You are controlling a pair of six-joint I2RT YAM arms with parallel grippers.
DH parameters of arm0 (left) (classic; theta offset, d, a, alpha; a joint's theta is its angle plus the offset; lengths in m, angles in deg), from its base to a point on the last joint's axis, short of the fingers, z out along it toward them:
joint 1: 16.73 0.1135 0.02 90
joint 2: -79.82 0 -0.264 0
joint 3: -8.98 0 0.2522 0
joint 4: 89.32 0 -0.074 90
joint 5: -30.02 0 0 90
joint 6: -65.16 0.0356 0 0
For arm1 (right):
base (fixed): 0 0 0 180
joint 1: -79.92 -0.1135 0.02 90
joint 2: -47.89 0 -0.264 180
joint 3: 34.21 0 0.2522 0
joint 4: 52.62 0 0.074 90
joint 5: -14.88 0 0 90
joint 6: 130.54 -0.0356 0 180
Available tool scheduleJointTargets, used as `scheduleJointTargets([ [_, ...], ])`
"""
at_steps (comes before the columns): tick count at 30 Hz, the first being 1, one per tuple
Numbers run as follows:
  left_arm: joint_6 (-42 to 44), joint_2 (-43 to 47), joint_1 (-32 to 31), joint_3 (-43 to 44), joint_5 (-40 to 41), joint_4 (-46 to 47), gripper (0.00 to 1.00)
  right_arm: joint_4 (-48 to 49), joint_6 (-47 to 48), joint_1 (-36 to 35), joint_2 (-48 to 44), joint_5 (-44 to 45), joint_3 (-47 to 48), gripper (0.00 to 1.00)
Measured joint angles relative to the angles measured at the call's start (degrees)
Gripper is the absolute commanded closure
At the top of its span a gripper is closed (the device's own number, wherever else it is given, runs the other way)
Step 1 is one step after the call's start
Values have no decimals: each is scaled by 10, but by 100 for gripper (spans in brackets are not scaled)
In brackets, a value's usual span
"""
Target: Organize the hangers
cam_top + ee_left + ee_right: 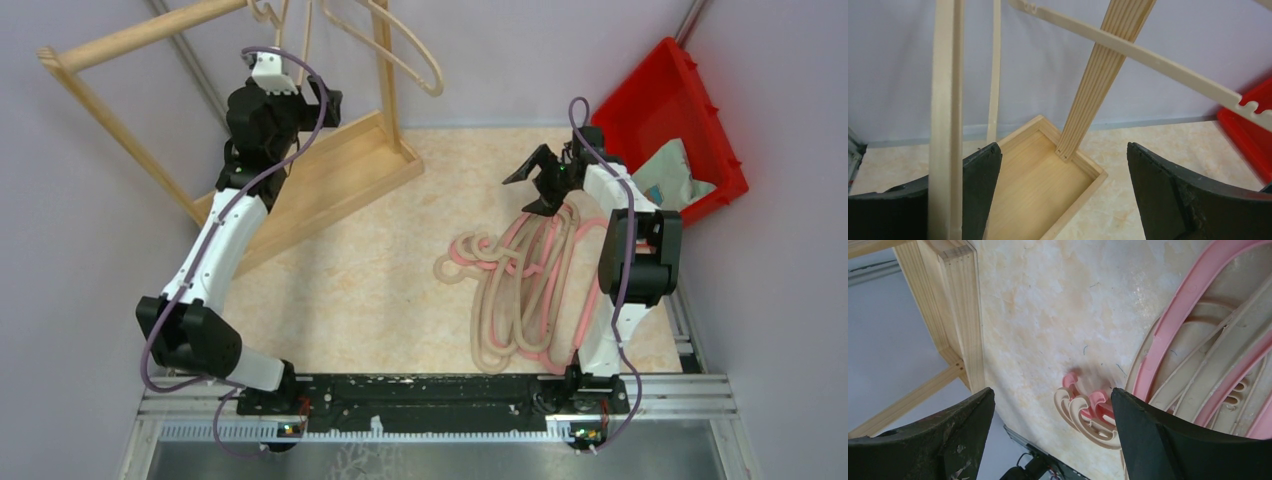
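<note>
A pile of beige and pink hangers (530,285) lies on the table at the right, hooks pointing left. It also shows in the right wrist view (1198,340), with the hooks (1088,415) near my right fingertip. My right gripper (540,175) (1052,395) is open and empty, above the pile's far end. Two beige hangers (400,50) hang on the wooden rack's top pole. My left gripper (318,100) (1063,150) is open and empty beside the rack. A beige hanger arm (945,100) crosses in front of its left finger, and a notched one (1158,60) runs diagonally above.
The light wooden rack (330,170) stands at the back left, with its box base (1048,185) and upright post (1103,70). A red bin (680,120) with a pale bag in it stands at the back right. Grey walls close in on both sides.
</note>
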Motion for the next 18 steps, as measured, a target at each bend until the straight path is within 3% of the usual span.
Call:
scheduleJointTargets([
  [18,-33,-24,24,-30,-75,172,0,0,0,0,0,0,0,15],
])
